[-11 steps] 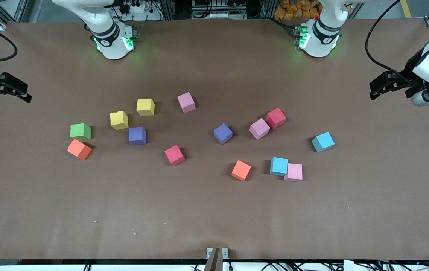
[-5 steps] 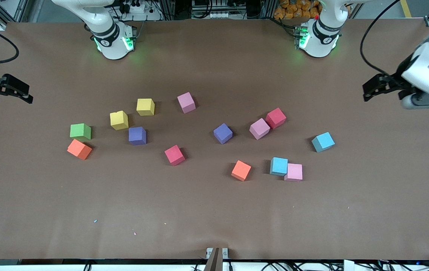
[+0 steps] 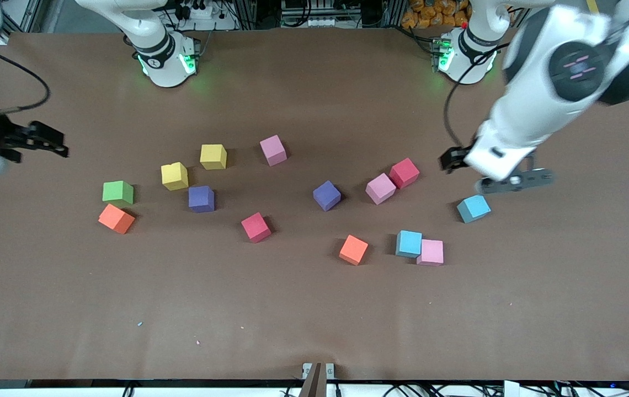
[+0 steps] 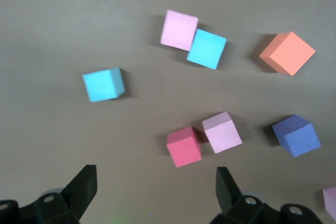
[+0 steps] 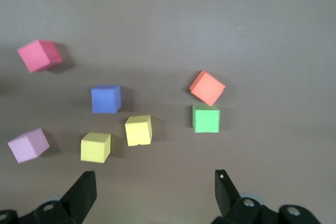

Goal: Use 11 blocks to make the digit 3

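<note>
Brown table [image 3: 314,320], matte cover, nothing built on it yet: no digit 3, just loose blocks spread across the middle.

Starting at the right arm's end, the right gripper [image 3: 55,143] hangs over bare table, jaws wide, nothing in them. First come the green cube [image 3: 118,192] and an orange block [image 3: 116,218], almost corner to corner. After those, two yellows [image 3: 174,176] [image 3: 213,156] and a purple [image 3: 201,199] in a loose bunch. A crimson [image 3: 256,227] sits alone, nearer the camera, and a pink [image 3: 273,150] sits farther back.

Mid-table there's a second purple [image 3: 326,195] and a second orange [image 3: 353,250]. Then a pink/crimson pair [image 3: 380,188] touching at a corner, a blue/pink pair [image 3: 409,243] pressed side by side, and a lone blue [image 3: 473,208].

The left gripper [image 4: 155,174] is over the table by that crimson and the lone blue, spread fully and empty.

Handling-wise, these look like foam, so I'd guess they're featherlight, a bit squishy and not slippery. They'd skid if nudged. I'd pinch across two flat opposite faces, low and centred, with the fingers squared to the cube. Most sit rotated, so the wrist needs a twist first. The touching pairs look fiddly, since a finger won't fit on the shared face.
</note>
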`<move>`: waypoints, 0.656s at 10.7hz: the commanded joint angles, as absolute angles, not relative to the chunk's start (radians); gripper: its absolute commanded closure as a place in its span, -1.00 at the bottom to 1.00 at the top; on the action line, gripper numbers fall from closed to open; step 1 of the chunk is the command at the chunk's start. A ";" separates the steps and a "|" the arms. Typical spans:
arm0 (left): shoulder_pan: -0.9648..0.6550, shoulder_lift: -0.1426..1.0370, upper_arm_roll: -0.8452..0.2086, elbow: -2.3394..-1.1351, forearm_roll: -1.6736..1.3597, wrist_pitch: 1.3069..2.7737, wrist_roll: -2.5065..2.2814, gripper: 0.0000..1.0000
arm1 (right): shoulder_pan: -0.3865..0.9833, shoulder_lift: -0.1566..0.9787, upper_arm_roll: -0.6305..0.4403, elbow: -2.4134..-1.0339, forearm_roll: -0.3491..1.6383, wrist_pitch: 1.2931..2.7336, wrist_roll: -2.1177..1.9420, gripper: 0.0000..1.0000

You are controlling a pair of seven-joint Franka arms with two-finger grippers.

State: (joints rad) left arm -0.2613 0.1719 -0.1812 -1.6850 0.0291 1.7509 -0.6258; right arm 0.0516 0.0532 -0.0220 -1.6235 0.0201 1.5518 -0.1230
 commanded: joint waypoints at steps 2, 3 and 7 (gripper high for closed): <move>-0.417 0.259 -0.170 -1.744 0.021 1.877 -0.904 -1.00 | 0.161 0.043 -0.020 -1.833 0.096 1.670 -0.141 -1.00; -0.452 0.299 -0.172 -1.744 0.023 1.919 -0.992 -1.00 | 0.173 0.041 -0.021 -1.904 0.133 1.710 -0.141 -1.00; -0.549 0.445 -0.170 -1.735 0.021 2.098 -1.211 -1.00 | 0.277 0.043 -0.021 -2.204 0.133 2.021 -0.132 -1.00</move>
